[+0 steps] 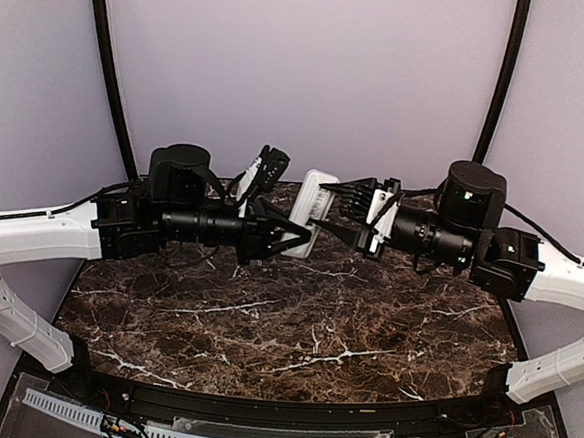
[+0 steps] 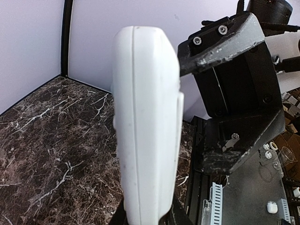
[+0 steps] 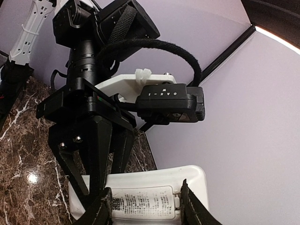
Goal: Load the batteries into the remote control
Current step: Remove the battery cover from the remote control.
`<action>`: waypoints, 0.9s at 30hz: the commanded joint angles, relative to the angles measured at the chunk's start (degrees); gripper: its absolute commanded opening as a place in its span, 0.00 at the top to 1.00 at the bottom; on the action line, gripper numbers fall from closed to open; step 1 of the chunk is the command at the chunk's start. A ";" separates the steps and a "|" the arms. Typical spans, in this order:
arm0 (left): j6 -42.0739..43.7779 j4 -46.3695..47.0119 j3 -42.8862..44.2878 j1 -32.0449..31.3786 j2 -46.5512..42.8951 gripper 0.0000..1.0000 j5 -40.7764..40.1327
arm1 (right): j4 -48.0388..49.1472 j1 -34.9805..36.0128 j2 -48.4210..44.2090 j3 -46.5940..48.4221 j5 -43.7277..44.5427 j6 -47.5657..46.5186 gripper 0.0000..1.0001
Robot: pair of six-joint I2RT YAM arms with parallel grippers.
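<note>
Remote control [image 1: 320, 181] held above the tabletop [image 1: 284, 329] between two claws: clamped in the left claw [image 1: 296, 231] on its left, its back facing the right claw [image 1: 321, 207], jaws spread, just beside it on the right.

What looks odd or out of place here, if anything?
The remote control is not lying on the table. The left hand grips it in mid-air, and the open right hand reaches its fingertips toward the labelled back. No batteries show in any view. Nothing looks spilled or broken.
</note>
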 commanded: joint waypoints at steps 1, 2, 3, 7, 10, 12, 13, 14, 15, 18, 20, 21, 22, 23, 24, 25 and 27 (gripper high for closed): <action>2.66 4.40 -0.17 -0.52 -3.12 1.00 4.33 | -4.02 0.09 1.26 1.08 1.70 0.91 0.55; 2.69 4.34 -0.12 -0.50 -3.14 1.00 4.32 | -4.23 0.07 1.34 1.14 1.43 0.97 0.55; 2.66 4.33 -0.16 -0.50 -3.17 1.00 4.24 | -4.43 0.11 1.45 1.22 1.19 1.13 0.56; 1.01 4.42 -0.29 -0.47 -3.41 1.00 2.16 | -4.93 0.08 1.80 0.99 0.87 2.08 0.59; -0.31 2.89 0.32 -0.06 -2.86 1.00 1.25 | -4.14 0.07 1.99 -0.38 1.02 2.72 0.60; -0.81 2.27 0.41 0.28 -2.45 1.00 0.66 | -3.71 0.04 2.39 -1.17 0.95 3.21 0.60; -1.13 2.05 0.22 0.38 -2.25 1.00 0.21 | -3.53 0.00 2.53 -1.56 0.75 3.47 0.60; -1.27 1.91 0.10 0.58 -2.16 1.00 -0.07 | -3.29 0.03 2.67 -1.81 0.61 3.72 0.60; -1.64 1.59 -0.03 0.75 -1.91 1.00 -0.66 | -3.01 0.01 2.79 -2.27 0.52 4.00 0.60; -2.19 0.68 -0.29 1.54 -1.41 1.00 -2.41 | -1.52 -0.25 3.23 -3.68 0.51 4.92 0.60; -2.40 -0.04 -0.59 2.05 -0.96 1.00 -3.52 | -0.30 -0.88 3.79 -4.91 -0.08 5.73 0.60; -2.60 -0.44 -0.87 2.47 -0.60 1.00 -3.91 | 0.44 -1.20 4.21 -5.51 -0.45 6.16 0.60; -2.71 -0.65 -1.06 2.70 -0.41 1.00 -4.65 | 1.13 -1.62 4.62 -6.11 -0.80 6.48 0.60; -3.01 -1.03 -1.44 3.16 0.06 1.00 -5.01 | 1.73 -1.87 5.14 -6.66 -1.16 6.85 0.60; -3.17 -1.30 -1.66 3.44 0.32 1.00 -5.60 | 2.28 -2.12 5.77 -7.13 -1.44 7.16 0.60; -3.30 -1.66 -2.10 3.98 0.90 1.00 -5.79 | 2.67 -2.32 6.35 -7.49 -1.71 7.47 0.60; -3.07 -1.96 -2.84 4.79 1.79 1.00 -6.36 | 3.68 -2.71 7.55 -8.30 -2.18 8.10 0.60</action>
